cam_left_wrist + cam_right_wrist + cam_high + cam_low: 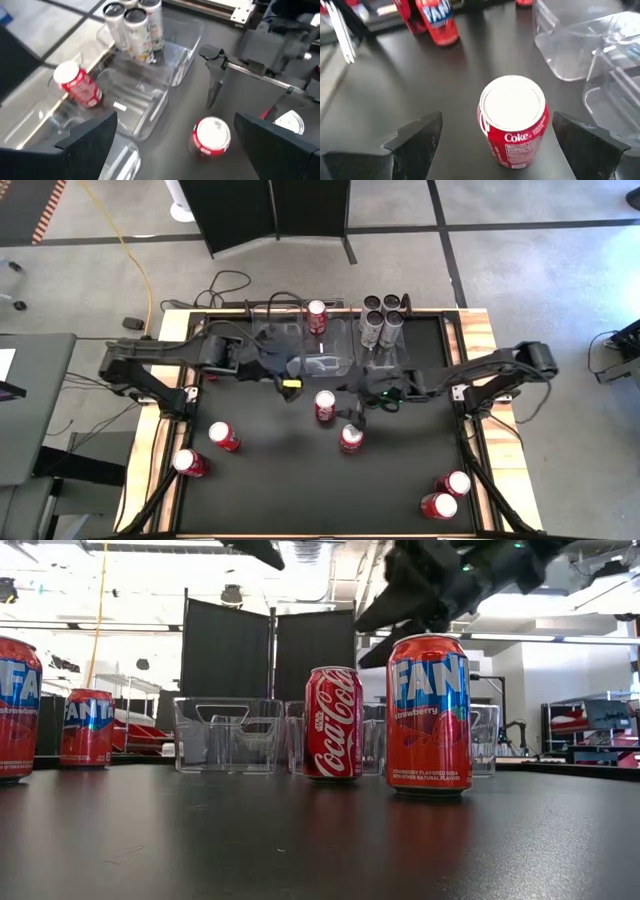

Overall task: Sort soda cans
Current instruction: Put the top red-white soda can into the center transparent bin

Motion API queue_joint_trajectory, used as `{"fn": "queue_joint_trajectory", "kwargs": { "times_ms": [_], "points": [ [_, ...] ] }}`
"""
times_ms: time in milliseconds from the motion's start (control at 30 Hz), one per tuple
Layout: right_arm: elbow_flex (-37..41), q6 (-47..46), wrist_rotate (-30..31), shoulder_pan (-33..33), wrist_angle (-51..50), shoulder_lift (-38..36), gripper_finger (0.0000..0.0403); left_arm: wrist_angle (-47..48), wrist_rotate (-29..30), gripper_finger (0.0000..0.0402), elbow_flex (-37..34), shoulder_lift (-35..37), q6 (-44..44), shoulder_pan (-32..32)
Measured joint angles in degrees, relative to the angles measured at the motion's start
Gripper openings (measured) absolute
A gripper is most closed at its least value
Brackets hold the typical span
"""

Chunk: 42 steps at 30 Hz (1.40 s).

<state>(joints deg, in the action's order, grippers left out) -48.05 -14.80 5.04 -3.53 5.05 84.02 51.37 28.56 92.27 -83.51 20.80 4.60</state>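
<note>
Seven red soda cans stand on the black table (pixel 260 480). From the left: one at the near left edge (pixel 190 463), one just right of it and farther back (pixel 223 436), two mid-table (pixel 325 406) (pixel 352 438), and a touching pair at the near right corner (pixel 456 483) (pixel 438 506). An eighth red can (pixel 317 316) stands in the left clear bin (pixel 300 345); four silver cans (pixel 384 315) fill the right bin (pixel 388 350). The left gripper (pixel 291 385) hangs spread wide near the bins, holding nothing. The right gripper (pixel 500 135) hovers released, its fingers either side of a mid-table Coke can (pixel 514 120).
</note>
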Motion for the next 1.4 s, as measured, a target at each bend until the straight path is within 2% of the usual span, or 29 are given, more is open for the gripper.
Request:
{"fn": "queue_joint_trajectory", "kwargs": {
  "times_ms": [200, 567, 800, 900, 1200, 1400],
  "points": [
    [-4.7, 1.8, 2.4, 0.9, -2.6, 5.5, 0.0399, 6.7, 0.0, 0.0395, 0.0, 0.0, 4.1, 0.2],
    [-11.1, -0.1, 0.9, 1.3, -9.1, 12.0, 0.0390, 8.8, 0.1, 0.0395, -0.8, 0.1, 4.4, 0.3],
    [-12.9, 0.1, 0.4, 2.5, -11.5, 11.9, 0.0313, 10.2, 0.7, 0.0395, -0.8, 0.5, 3.8, -0.3],
    [-13.1, 0.3, -1.5, 3.5, -11.6, 12.0, 0.0294, 10.5, 0.7, 0.0395, -0.8, 0.4, 3.5, -0.3],
    [-13.4, 0.1, -1.9, 3.9, -13.9, 10.7, 0.0274, 13.4, 0.9, 0.0395, -0.8, 1.0, 3.7, -0.2],
    [-19.9, 0.2, -1.9, 3.5, -22.2, 7.5, 0.0270, 14.8, 1.7, 0.0395, -0.7, 3.2, 4.6, -0.2]
  ]
}}
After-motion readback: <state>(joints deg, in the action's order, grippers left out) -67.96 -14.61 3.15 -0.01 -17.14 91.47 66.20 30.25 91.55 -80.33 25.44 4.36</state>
